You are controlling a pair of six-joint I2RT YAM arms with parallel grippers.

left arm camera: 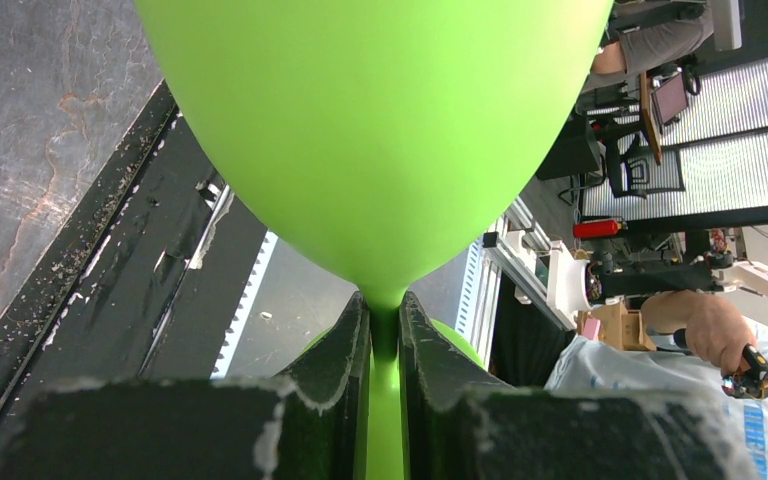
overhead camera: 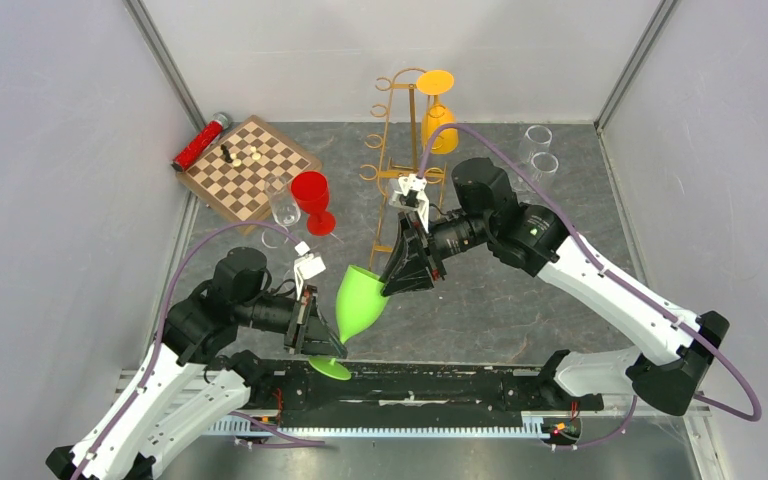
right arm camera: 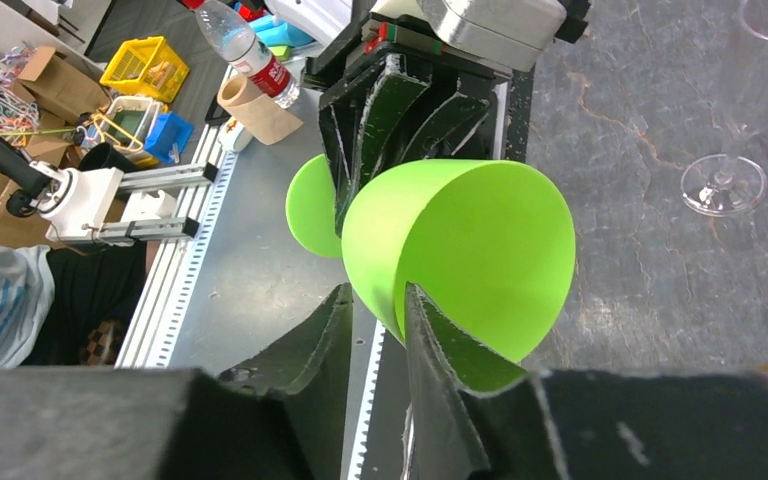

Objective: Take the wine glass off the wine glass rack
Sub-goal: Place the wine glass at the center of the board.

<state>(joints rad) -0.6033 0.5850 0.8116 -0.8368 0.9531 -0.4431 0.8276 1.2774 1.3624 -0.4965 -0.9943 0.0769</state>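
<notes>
Where the left arm's fingers point(overhead camera: 326, 343) sat low and left of centre in the overhead view, they were closed hard on the thin stem of a lime-green, opaque, plastic-looking wine glass point(overhead camera: 362, 300). It hung tilted in the air over the near edge of the grey stone-patterned tabletop point(overhead camera: 520, 290), foot lowest and bowl slanting up to the right, well apart from the rack.

At centre frame, the right arm's fingers point(overhead camera: 392, 286) stood astride the bowl's rim, one inside and one outside. The right wrist view showed a sliver of gap beside the outer one, so they looked part open and not yet clamped.

The green glass probably weighed little and was stiff, with a smooth, slippery skin. Its rounded bowl would likely squirt out of a pinch, and the thin rim might flex, so the stem was the surer hold.

In the upper centre stood the tall gold wire wine glass rack point(overhead camera: 390, 150) with curled hooks. A yellow-orange wine glass point(overhead camera: 438, 115) hung from its upper right side, upside down with its foot uppermost. It seemed best taken by the stem just under the foot and slid sideways out of the hook, not pulled straight down.
</notes>
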